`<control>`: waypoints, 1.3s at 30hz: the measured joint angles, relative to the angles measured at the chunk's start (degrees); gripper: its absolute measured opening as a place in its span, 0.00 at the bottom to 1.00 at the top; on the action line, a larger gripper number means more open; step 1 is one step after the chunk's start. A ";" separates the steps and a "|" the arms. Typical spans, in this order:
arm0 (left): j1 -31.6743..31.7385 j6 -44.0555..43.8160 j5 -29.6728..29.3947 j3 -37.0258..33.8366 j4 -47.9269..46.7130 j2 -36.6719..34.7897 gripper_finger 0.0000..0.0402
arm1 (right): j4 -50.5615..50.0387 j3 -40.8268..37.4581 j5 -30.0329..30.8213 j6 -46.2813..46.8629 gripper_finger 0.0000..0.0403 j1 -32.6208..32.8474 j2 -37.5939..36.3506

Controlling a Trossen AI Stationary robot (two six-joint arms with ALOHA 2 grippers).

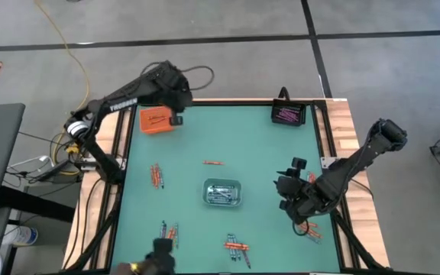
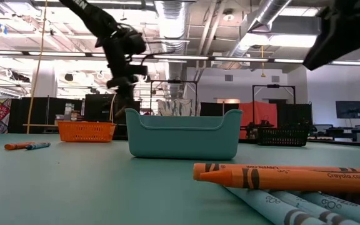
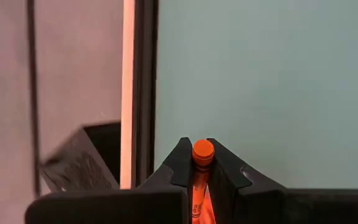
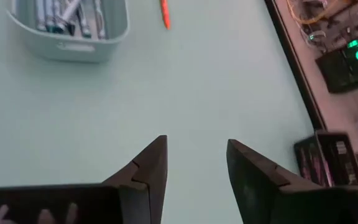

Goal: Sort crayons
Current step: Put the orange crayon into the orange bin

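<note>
Green matting covers the table, with crayons in scattered clusters. Most of the orange crayon is hidden between the left gripper fingers, which are clamped tight on it beside the orange tray; only its rounded end points forward. The right gripper hovers empty, fingers parted, near the clear-grey tray of grey-blue crayons.

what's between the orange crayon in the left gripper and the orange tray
Nothing visible. The left gripper is shut on an orange crayon right beside the orange tray, with no object between them.
</note>
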 joint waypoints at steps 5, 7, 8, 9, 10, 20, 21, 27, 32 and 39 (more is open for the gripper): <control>6.20 0.21 1.49 0.00 -4.52 0.15 0.03 | -5.50 0.00 0.00 8.52 0.39 1.55 -0.02; 7.62 0.38 1.57 0.00 -6.17 0.15 0.03 | -8.05 0.00 -0.40 12.70 0.39 1.82 -0.02; 8.25 0.36 1.60 0.00 -6.73 0.18 0.03 | -9.10 0.00 -1.21 14.78 0.39 1.78 -0.02; 8.87 0.27 1.54 0.00 -7.00 0.20 0.03 | -10.16 0.00 -2.26 16.77 0.39 1.72 -0.02; 9.45 0.18 1.49 0.00 -7.27 0.20 0.03 | -11.27 0.00 -3.19 18.73 0.38 1.68 -0.02; 12.41 -0.38 1.97 -0.22 -12.60 3.67 0.03 | -17.56 -0.03 -7.35 29.58 0.38 1.76 -0.02; 12.35 -0.87 1.91 -0.24 -13.15 4.09 0.03 | -17.95 -0.03 -7.76 30.30 0.38 1.76 -0.02; 11.92 -1.93 1.45 -0.28 -15.53 5.18 0.03 | -19.74 -0.03 -9.75 32.32 0.38 1.89 -0.02; 11.78 -2.48 1.32 -0.28 -16.05 5.18 0.03 | -20.12 -0.03 -9.89 33.38 0.38 1.89 -0.02; 11.76 -3.04 1.32 -0.28 -16.82 5.18 0.03 | -24.24 -0.03 -10.48 43.22 0.38 1.89 -0.02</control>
